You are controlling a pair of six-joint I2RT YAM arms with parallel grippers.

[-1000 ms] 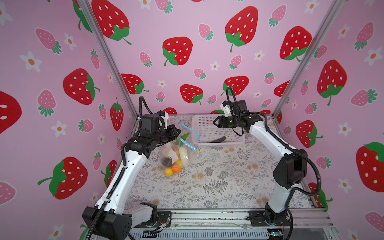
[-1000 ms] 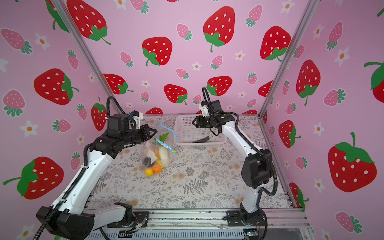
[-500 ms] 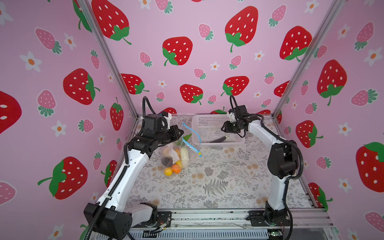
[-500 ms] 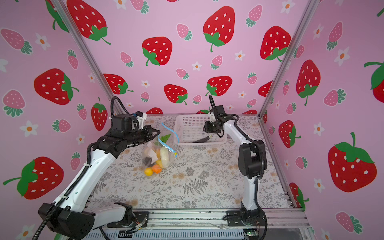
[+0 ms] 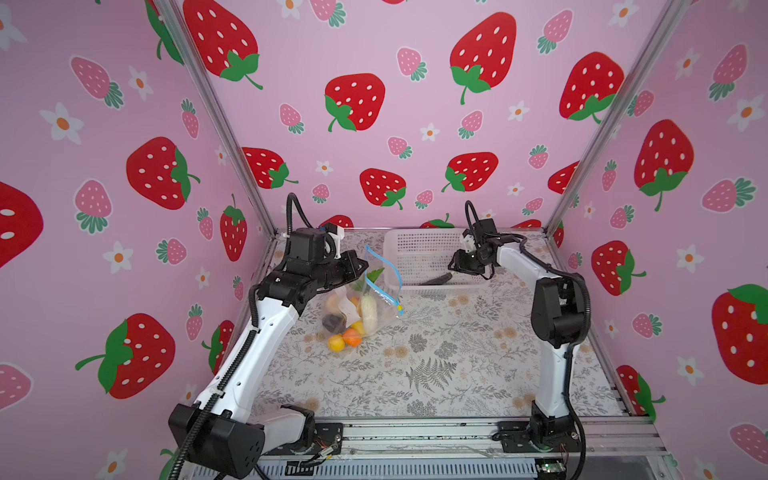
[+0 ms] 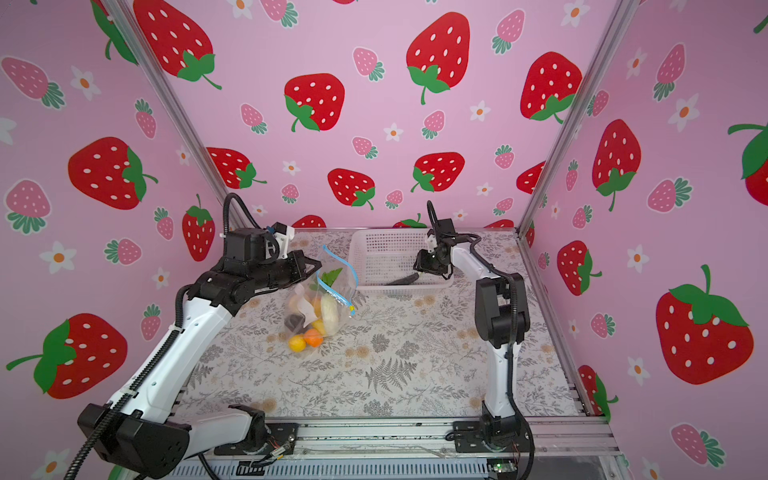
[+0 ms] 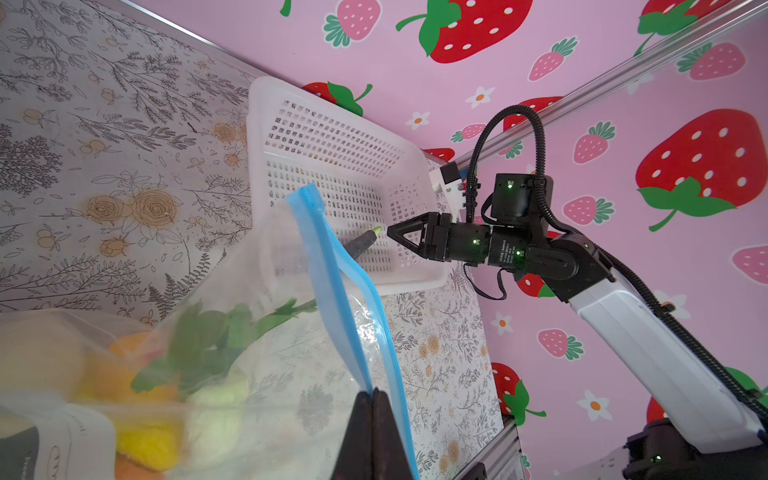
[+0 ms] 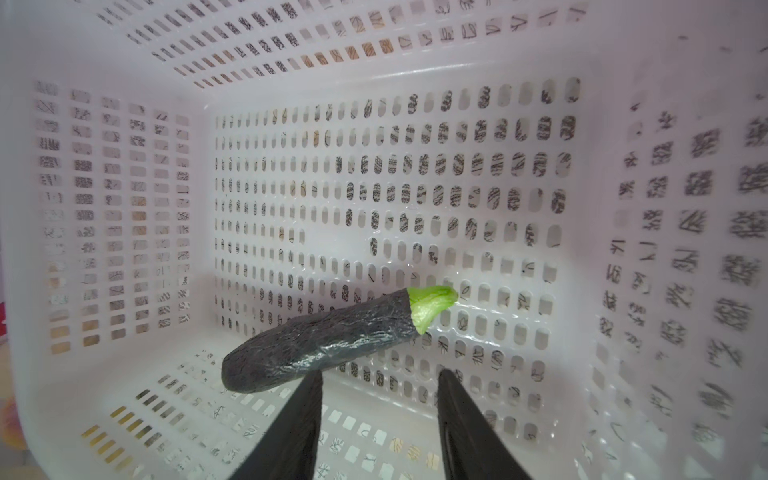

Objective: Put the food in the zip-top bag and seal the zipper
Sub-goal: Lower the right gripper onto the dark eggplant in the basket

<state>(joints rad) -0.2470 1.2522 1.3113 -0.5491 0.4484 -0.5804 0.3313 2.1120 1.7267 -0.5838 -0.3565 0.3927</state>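
Status of left claw (image 7: 372, 401): jaws pressed together, clamped on the zipper (image 7: 332, 291) at one lip of the zip-top bag (image 5: 353, 316). The bag hangs from my grip at the left rear of the floral table (image 5: 436, 365), with its bottom resting on the table. The mouth stands open, the two blue lips spread apart, and a small yellowish end (image 5: 400, 308) sits at the low corner.

Food (image 6: 309, 328) seen through the clear plastic in both top views:
- An orange piece (image 5: 352, 337) and a yellow piece (image 5: 336, 343) lie at the bottom.
- A dark piece (image 5: 332, 322) sits just above them.
- A long whitish piece (image 5: 368, 309) stands beside those.
- A green leafy piece (image 5: 374, 275) is up near the mouth.
- A white label (image 5: 347, 307) shows on the bag's face.

Status of right claw (image 8: 380, 376): jaws apart, nothing between them. I reach with it into the white perforated basket (image 8: 124, 208) at the rear of the table.

One item is outside the bag. A dark eggplant (image 8: 320, 345) with a pale green cap lies on the basket floor, just ahead of my right fingertips. In the right wrist view one fingertip (image 8: 309, 395) overlaps the eggplant's lower edge. I cannot tell whether they touch.
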